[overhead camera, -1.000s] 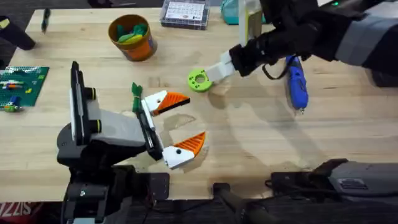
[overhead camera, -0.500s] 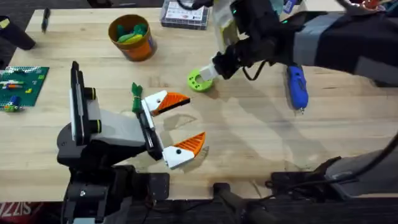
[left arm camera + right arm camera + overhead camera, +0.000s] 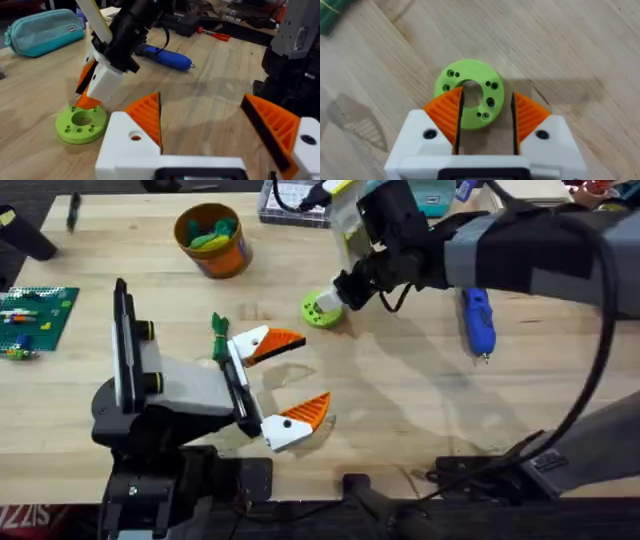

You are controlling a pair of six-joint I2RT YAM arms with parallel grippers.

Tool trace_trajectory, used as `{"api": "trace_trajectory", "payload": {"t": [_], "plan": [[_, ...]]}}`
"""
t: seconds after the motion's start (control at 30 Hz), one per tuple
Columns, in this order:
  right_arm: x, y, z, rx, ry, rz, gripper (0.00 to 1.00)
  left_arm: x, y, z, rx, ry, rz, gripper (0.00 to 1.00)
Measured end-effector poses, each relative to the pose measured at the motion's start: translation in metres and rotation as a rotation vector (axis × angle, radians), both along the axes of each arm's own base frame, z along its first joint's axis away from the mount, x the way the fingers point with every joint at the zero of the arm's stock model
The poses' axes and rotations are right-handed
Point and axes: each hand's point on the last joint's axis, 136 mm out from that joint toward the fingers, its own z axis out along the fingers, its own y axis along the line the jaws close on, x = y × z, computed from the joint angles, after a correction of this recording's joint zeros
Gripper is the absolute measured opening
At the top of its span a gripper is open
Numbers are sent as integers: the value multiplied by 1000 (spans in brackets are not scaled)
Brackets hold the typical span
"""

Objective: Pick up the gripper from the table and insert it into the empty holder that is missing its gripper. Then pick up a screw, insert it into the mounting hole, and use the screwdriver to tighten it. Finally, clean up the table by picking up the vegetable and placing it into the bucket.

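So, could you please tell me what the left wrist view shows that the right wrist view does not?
Only the left wrist view shows the blue screwdriver lying on the table, a teal pouch behind it, and the right pincer seen from outside, tips at the disc. Only the right wrist view shows the disc's centre hole and small holes from above, between that pincer's open orange pads. Both show the lime-green ring disc on the wood.

Overhead looks down and forward across the worktop (image 3: pixel 400 410). Both wrist cameras sit close; all three views share the green ring disc (image 3: pixel 320 308).
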Motion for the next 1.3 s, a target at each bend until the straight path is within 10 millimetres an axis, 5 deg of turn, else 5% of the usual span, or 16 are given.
{"api": "trace_trajectory", "payload": {"t": [1.3], "plan": [[-3,5,-15,-25,15,11,289,0,0,0,0,0,0,985]]}}
